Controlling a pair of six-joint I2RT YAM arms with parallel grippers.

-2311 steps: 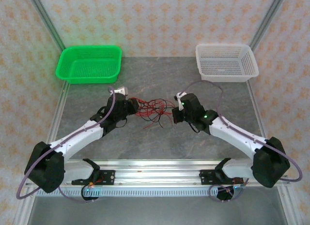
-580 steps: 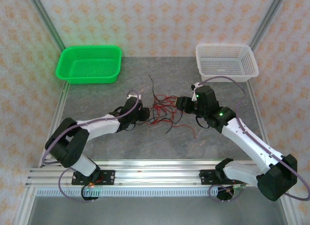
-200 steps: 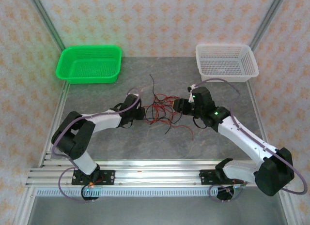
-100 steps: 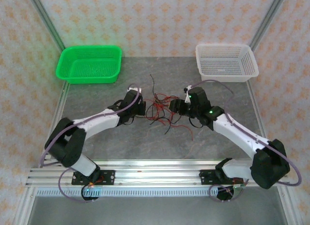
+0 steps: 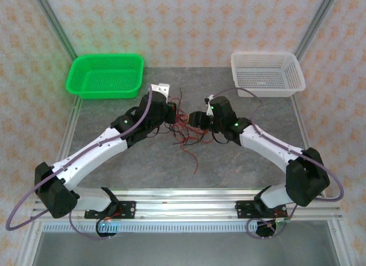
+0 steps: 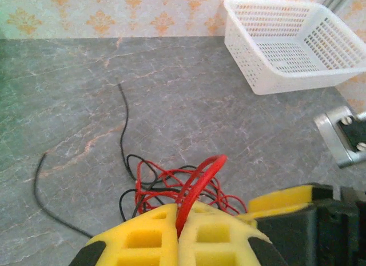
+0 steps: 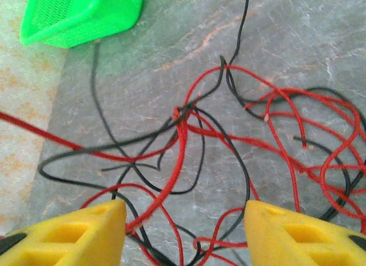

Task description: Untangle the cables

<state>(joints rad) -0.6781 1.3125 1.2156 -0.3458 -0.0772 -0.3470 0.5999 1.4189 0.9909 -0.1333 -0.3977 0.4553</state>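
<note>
Top external, upper left: green basket (image 5: 106,75), with no strand in it that I can make out.
Left arm: runs from the lower left of the frame diagonally up to the middle of the table (image 5: 160,174), wrist turned in toward the centre.
Left gripper (image 5: 170,112): pads pressed together on a loop of red wire (image 6: 197,180), which arches up out of them in the left wrist view.
Black wire (image 6: 122,120): one strand reaches out toward the upper left of the left wrist view, and its near end runs back into the knot.
Cables (image 5: 186,131): one knot of red and black strands at centre frame, between the two grippers. A red tail trails toward the lower middle.
Progress: early, by my reading. No strand lies apart from the rest, so nearly all the separating is left to do.
Right gripper (image 7: 183,229): pads wide apart, held well above the table. Red and black strands cross the gap and none looks pinched, though whether a pad brushes one is hard to tell.
Right arm: rises from the lower right, elbow bent, forearm angled up-left to the centre.
Upper right: white basket (image 5: 267,73), nothing visible inside.
</note>
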